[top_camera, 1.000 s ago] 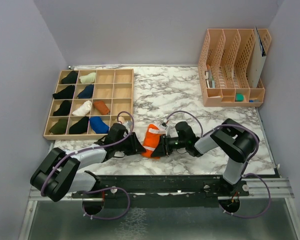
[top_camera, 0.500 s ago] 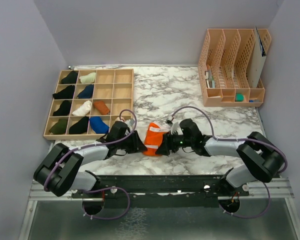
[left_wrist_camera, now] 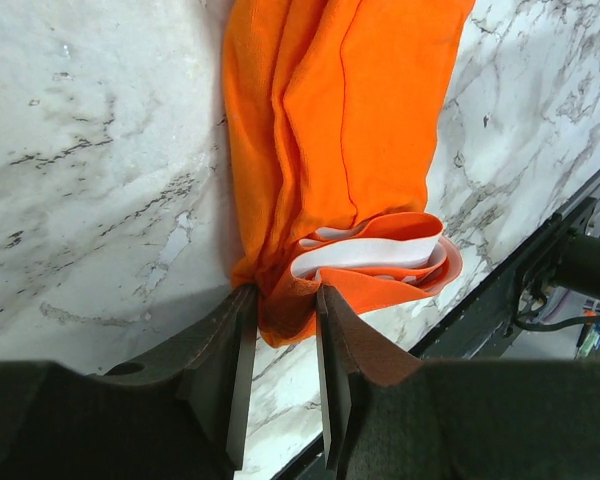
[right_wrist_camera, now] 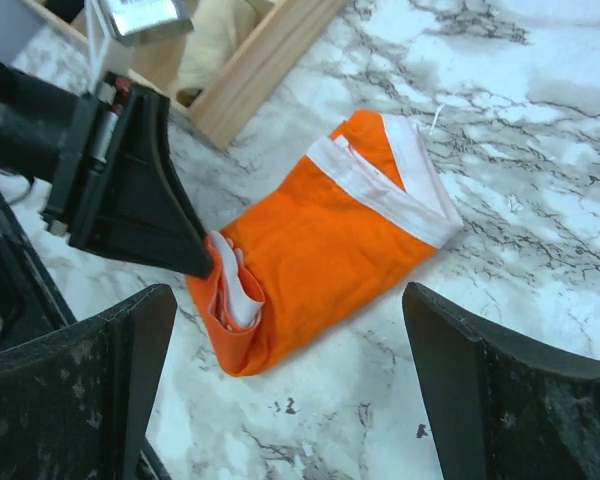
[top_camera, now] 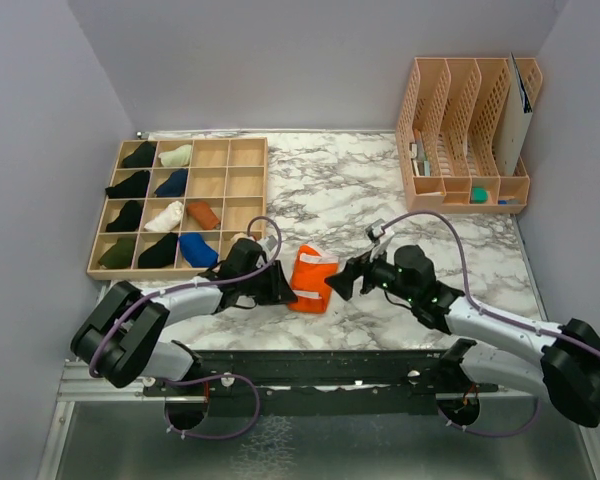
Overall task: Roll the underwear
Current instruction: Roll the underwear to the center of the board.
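Pinching the near-left edge of the orange underwear [top_camera: 311, 279], the left gripper [top_camera: 283, 290] is narrowed on cloth. The right gripper [top_camera: 342, 285] gapes wide just right, apart. The roll's long axis runs near-to-far at near centre, white-banded end apparently far. A rust-brown brief [top_camera: 203, 214] occupies the far-left tray [top_camera: 248, 200].

Two underwear [top_camera: 311, 279] (one rust-brown [top_camera: 203, 214]), ten other bundles [top_camera: 171, 182]

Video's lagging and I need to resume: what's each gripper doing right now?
Left gripper: closed on one end of the bright orange cloth underwear with white waistband.
Right gripper: open, holding nothing.
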Controlling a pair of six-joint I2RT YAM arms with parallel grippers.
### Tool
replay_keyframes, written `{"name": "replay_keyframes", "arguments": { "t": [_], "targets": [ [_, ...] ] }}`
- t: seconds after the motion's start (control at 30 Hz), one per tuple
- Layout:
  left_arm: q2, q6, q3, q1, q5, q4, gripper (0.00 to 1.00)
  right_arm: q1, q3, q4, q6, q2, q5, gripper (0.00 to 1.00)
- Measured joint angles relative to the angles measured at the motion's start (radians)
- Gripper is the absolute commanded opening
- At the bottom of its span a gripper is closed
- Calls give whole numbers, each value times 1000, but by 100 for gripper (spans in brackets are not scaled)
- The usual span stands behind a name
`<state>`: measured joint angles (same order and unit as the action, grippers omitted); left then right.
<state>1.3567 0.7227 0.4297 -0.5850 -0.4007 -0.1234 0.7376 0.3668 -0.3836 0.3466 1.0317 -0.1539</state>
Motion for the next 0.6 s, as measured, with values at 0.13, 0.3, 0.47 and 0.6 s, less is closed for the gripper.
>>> {"name": "replay_keyframes", "arguments": {
  "t": [0.13,0.3,0.47,0.6],
  "targets": [
    [14,-12,25,-3,0,34,36,5,-20,-37,-131,50,-32,66],
    [22,-24,48,-5,1,71,36,143,-189,-228,-446,5,-119,62],
    [34,-32,67,-6,0,95,36,319,-104,-185,-856,92,-106,56],
    [47,-36,85,-6,-2,115,36,375,-89,-191,-1073,172,-64,52]
  ]
}}
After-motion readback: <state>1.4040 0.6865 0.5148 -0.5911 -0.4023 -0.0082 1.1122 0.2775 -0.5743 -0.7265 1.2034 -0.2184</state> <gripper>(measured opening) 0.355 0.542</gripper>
